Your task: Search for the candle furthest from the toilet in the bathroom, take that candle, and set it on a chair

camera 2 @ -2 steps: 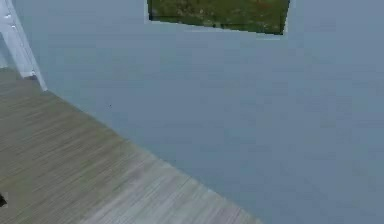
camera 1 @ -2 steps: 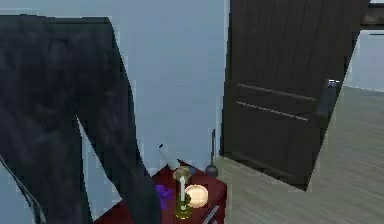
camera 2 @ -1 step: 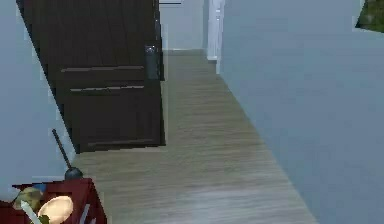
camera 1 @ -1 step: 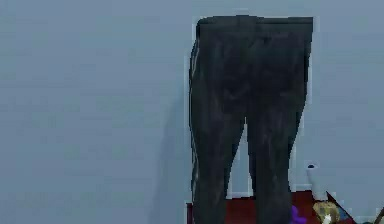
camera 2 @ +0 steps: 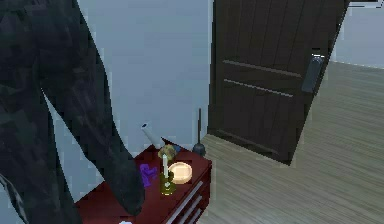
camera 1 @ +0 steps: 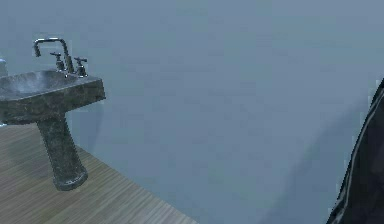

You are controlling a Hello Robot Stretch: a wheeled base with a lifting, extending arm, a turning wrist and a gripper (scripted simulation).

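Room: a sink [camera 1: 50, 95] on a pedestal stood on the wood floor against a blue-grey wall, which suggested a bathroom.
Side of the arm: a dark door [camera 2: 265, 70] was set in the wall. A large dark shape [camera 2: 50, 100] hung at the arm side view's left.
Cabinet: a low red-brown cabinet [camera 2: 188, 198] stood between that dark shape and the door.
Candle: a slim, pale candle sat on the cabinet top. Just beside it were a flat, pale round thing and a small purple thing [camera 2: 150, 176].
Floor by the door: a thin dark upright thing [camera 2: 198, 145] stood near the cabinet, too small to name.
Done, as judged: the search seemed close to its end, with a likely candle found.
Unsettled: whether this candle was the one furthest from the toilet could not be judged from here.
Left: picking the candle up, carrying it off, finding a chair and setting it down there. None of this looked done yet.
Gripper: I could not tell how its fingers stood.
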